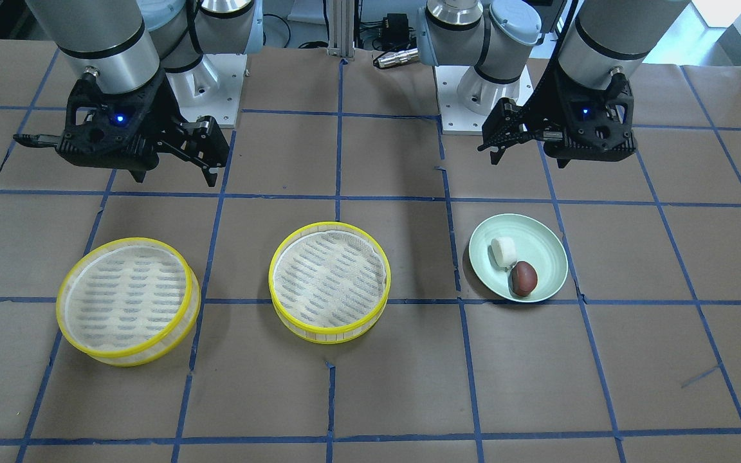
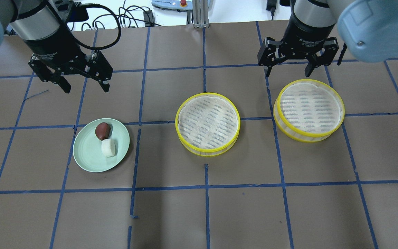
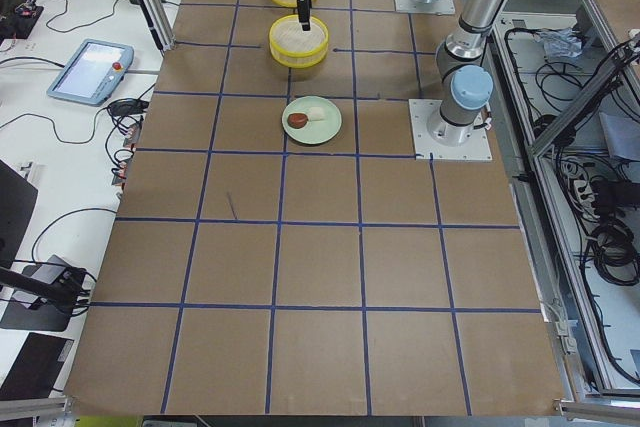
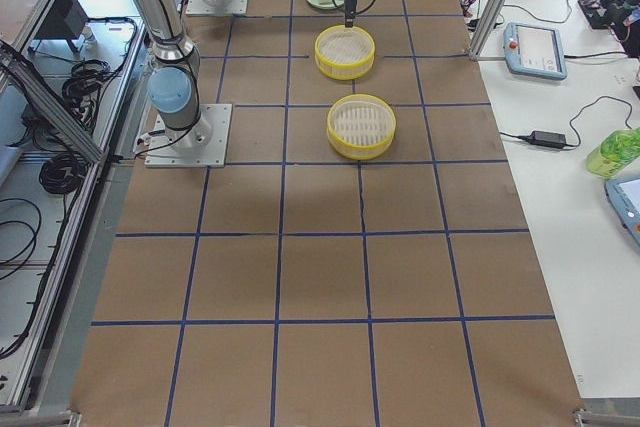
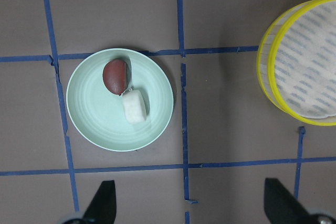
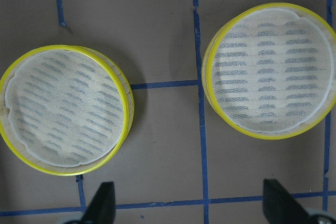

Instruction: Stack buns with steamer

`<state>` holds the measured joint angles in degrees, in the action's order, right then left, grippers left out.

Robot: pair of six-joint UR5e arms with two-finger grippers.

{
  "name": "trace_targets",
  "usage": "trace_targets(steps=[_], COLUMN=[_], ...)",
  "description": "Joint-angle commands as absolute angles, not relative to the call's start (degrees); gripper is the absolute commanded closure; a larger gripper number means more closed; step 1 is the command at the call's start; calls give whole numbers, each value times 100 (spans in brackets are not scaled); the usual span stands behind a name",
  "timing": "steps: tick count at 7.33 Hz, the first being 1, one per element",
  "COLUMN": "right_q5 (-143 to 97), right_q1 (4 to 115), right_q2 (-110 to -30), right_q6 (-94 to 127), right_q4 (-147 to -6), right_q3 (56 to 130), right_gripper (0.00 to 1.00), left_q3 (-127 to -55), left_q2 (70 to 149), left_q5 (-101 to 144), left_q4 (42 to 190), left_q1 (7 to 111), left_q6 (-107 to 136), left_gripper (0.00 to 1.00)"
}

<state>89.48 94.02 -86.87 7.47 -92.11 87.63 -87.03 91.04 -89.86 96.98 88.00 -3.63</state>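
Left wrist-mounted view: steamer (image 5: 300, 61) cut off right; left pincer (image 5: 190, 205) tips only.

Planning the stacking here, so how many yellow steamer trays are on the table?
2. One steamer tray sits near the table's middle; the other steamer tray is on the robot's right side. They stand apart, both empty; none seems hidden.

Brown table (image 2: 247, 214) w/ blue tape grid (image 2: 206, 207).

left wrist view | steamer (image 5: 304, 66) cut off by right edge | left fingers (image 5: 102, 202) cut off at bottom edge
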Motion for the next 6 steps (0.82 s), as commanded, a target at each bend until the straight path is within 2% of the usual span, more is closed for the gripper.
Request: trace_targets(steps=[1, 4, 6], right_q5=[8939, 8947, 9043], right_q1=[9404, 9404, 9422], right_q2=[-8727, -8745, -8666], right_q6=[738, 729, 773], right_q4=[-9167, -9167, -9106], right_q3=[8763, 8754, 8798], right_gripper=[0, 0, 0], left_q3=[-8797, -8973, -9594], left_q2=[9001, 8807, 8745], left_q5=[-8948, -9026, -9035], left_q4=[9694, 9755, 9373], left_q1=[8807, 8772, 8405], left_q6=[-352, -553, -1324], left_gripper=[0, 0, 0])
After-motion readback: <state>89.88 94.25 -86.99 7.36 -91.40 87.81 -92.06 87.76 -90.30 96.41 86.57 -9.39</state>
